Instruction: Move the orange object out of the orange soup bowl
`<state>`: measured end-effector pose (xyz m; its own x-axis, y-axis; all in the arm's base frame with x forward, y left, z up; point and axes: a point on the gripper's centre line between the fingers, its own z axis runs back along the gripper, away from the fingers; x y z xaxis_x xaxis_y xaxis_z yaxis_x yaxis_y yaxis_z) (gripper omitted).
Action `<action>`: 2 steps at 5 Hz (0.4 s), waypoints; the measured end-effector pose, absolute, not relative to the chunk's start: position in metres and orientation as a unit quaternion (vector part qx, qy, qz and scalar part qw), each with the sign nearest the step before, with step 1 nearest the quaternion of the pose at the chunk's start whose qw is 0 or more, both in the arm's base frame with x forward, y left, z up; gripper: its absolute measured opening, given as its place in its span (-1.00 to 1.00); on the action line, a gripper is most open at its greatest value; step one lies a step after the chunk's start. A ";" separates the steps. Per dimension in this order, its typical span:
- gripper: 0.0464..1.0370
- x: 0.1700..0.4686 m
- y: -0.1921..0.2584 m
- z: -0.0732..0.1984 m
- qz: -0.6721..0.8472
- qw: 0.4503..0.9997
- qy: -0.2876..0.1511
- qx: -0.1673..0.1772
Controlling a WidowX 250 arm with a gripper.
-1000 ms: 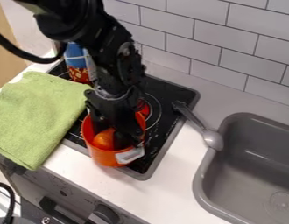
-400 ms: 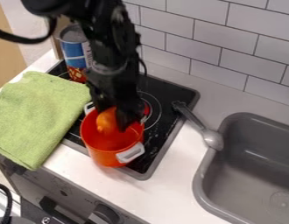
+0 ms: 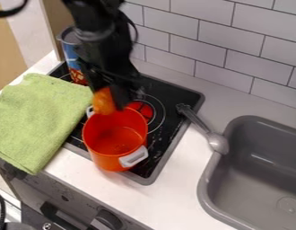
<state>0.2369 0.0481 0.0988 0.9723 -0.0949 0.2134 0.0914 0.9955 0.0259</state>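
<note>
The claw (image 3: 110, 98) grips the orange object (image 3: 103, 101) above the orange pot's (image 3: 110, 152) far rim, so removal looks nearly done, with clearing it and setting down left.

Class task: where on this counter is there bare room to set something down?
Widest is the white counter between the black cooktop and the sink. A narrower strip runs between the tiled wall and the sink. It is crowded at the cooktop's left: green towel, can, orange pot, and the pincer holding the orange object.
</note>
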 end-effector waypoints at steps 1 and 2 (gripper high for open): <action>0.05 0.240 0.070 0.105 -0.001 0.991 -0.133 0.019; 0.05 0.246 0.093 0.101 0.028 0.986 -0.158 0.036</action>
<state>0.2459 0.0934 0.1010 0.9483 0.0448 0.3142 -0.0676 0.9958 0.0618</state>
